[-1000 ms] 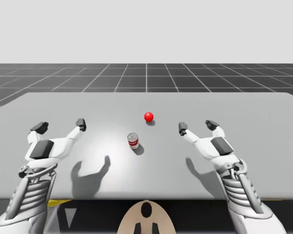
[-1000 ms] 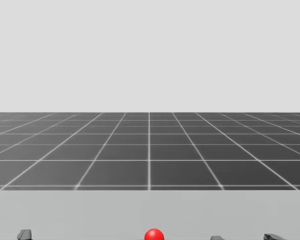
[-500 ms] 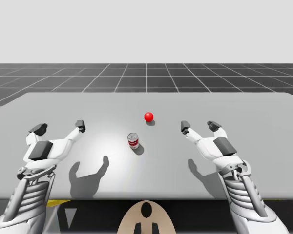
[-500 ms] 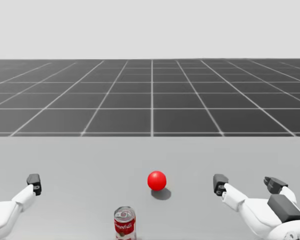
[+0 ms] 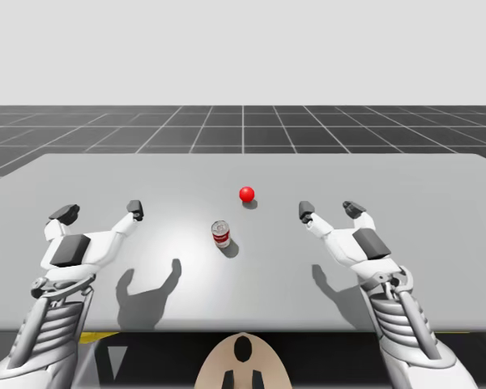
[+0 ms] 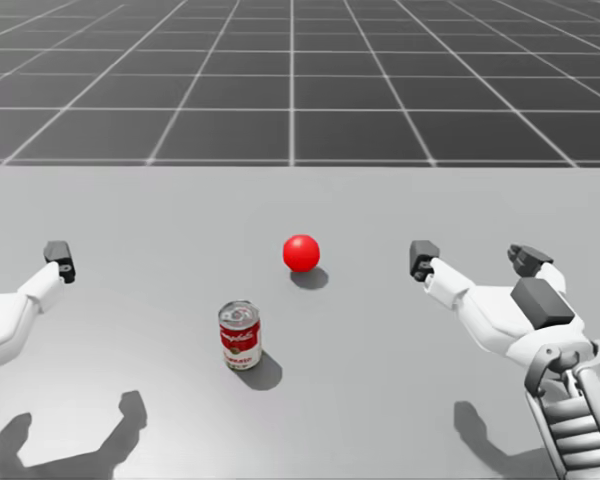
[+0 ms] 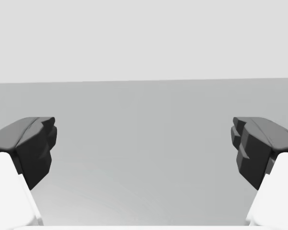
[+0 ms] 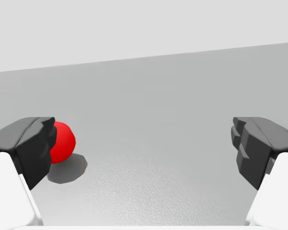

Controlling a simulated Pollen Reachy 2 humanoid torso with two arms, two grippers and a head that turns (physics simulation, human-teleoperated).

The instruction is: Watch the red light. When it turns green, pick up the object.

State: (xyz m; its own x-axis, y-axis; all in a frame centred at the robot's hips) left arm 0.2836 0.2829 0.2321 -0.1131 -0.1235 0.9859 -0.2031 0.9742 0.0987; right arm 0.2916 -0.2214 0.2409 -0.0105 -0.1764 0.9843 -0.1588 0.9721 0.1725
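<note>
A small red and white can [image 5: 220, 234] [image 6: 240, 336] stands upright near the middle of the grey table [image 5: 437, 186]. Just beyond it, slightly to its right, sits the round light [image 5: 246, 194] [image 6: 301, 252], glowing red. My left gripper [image 5: 99, 211] [image 7: 144, 148] hovers open over the table left of the can, nothing between its fingers. My right gripper [image 5: 330, 210] [image 6: 470, 258] [image 8: 144, 148] hovers open to the can's right. In the right wrist view the red light [image 8: 62, 142] peeks out beside one finger.
The table's far edge [image 6: 300, 167] runs across the head view, with dark gridded floor [image 6: 300, 80] beyond it. Both arms cast shadows [image 5: 150, 284] on the table near its front edge.
My head has turned downward, bringing the can, the light and both grippers into the head view. The arms have shifted only slightly. The light has stayed red.
</note>
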